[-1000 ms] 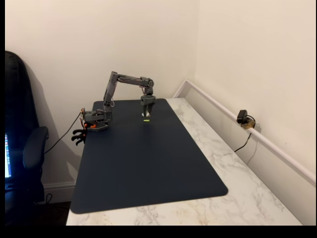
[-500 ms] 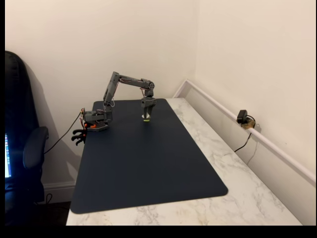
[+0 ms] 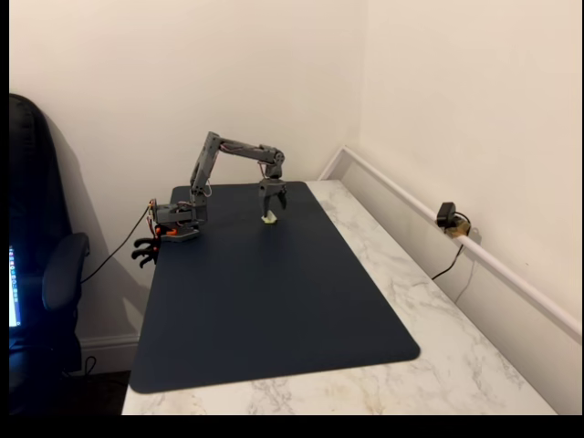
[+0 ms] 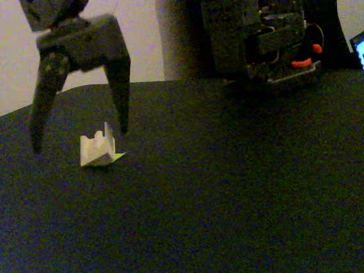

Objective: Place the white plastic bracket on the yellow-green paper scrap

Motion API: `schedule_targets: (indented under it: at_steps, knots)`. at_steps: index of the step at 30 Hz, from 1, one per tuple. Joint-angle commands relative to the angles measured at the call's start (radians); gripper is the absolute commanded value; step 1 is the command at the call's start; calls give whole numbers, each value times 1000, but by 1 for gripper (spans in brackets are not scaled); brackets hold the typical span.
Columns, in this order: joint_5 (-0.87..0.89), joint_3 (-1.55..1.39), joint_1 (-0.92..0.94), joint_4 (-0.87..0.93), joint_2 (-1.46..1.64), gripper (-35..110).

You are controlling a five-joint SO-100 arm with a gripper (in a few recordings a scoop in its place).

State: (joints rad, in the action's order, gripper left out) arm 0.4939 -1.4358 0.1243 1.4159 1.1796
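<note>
White plastic bracket (image 4: pixel 96 149) apparently upright, between spread gripper (image 4: pixel 79 136) fingers.

The dark blue rectangular desk mat (image 3: pixel 274 301) lies bare over nearly all its near and right-hand spread — wide room for passing. Near its far edge sits the small off-white angular plastic bracket (image 4: pixel 96 149), a yellow-green paper sliver (image 4: pixel 116 156) showing at its foot. The grey two-finger gripper (image 4: pixel 79 136) hangs over it, jaws spread, fingertips clear of the piece on either side. Behind stands the arm's grey base block (image 4: pixel 267 40) — well apart.
</note>
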Motion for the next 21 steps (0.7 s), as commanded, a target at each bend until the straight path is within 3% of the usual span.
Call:
schedule_targets:
  at_steps: [1,3,5,7,21]
  knots:
    - [23,34,-23,71,178,41]
    - [34,29,-46,98,239,31]
    - [54,6,-78,114,307,9]
    - [58,-38,-115,109,388,3]
    - [35,-416,-195,32,844,0]
